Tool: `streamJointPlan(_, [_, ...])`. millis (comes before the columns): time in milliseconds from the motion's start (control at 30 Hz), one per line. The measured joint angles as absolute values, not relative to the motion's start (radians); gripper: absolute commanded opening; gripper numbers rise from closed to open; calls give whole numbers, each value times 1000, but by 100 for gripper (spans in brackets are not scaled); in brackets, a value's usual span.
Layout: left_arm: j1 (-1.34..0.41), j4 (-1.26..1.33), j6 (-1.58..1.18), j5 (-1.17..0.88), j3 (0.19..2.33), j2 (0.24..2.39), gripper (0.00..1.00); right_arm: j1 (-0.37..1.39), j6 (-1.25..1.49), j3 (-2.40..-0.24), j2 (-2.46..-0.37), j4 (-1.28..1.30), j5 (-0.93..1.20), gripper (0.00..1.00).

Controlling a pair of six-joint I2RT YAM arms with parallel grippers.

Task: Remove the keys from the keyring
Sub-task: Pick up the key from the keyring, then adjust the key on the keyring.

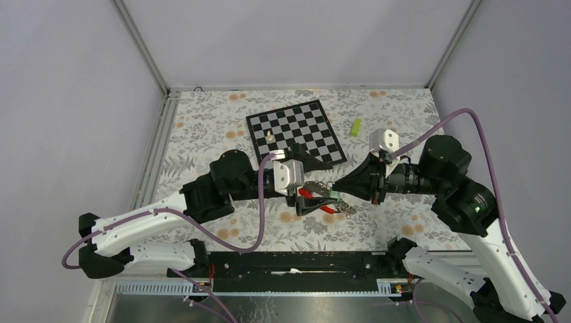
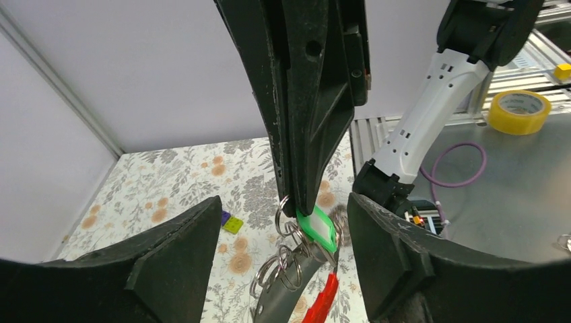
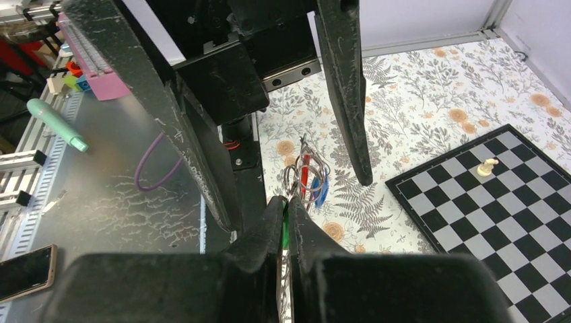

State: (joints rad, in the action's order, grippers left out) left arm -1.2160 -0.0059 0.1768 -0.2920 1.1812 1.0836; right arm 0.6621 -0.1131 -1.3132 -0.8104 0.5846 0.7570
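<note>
While both arms met over the middle of the worktop [image 1: 202, 128], my right end effector [image 3: 286, 202] was pressed together, pinching the green-headed key [image 2: 316, 229] by its head. My left end effector [image 2: 284, 202] was spread wide, one finger on each side of the bunch. It touched nothing that I could see.

Location: the keyring [image 2: 286, 262] hung right under my right fingertips, in the gap between my left fingers. It looked lifted clear of the worktop, though I could not be sure of that.

Progress, my read: early. No key lay apart from the bunch in any view. The green-headed key, a blue-headed key [image 3: 323, 188] and the wire loops were all bunched together. So nothing was off yet and every key was left to do. One end was secured, and the other needed a grip on the ring itself before anything could be slid off.

Orientation: the long axis of the bunch ran from the green head at my right tips, through the tangled loops, out to the red strap [image 2: 322, 304]. The strap end pointed toward my left wrist. From above that axis lay roughly along the line between my two end effectors. A grey strap [image 2: 296, 286] trailed beside the red one, same direction. The loops overlapped too much to say which key sat on which loop.
</note>
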Motion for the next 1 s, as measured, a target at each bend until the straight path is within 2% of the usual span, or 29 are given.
streamJointPlan(500, [-1216,-6,179,-441,1173,1082,76,662,-172,-1295,-736,609,825,0])
streamJointPlan(567, [-1216,-6,179,-446,1169,1082,74,662,-179,-1295,-742,621,825,0])
streamJointPlan(700, [-1216,-6,178,-450,1168,1082,60,662,-184,-1295,-745,627,825,0])
streamJointPlan(1000, [-1216,-1,178,-468,1154,1083,58,662,-184,-1295,-740,627,831,0])
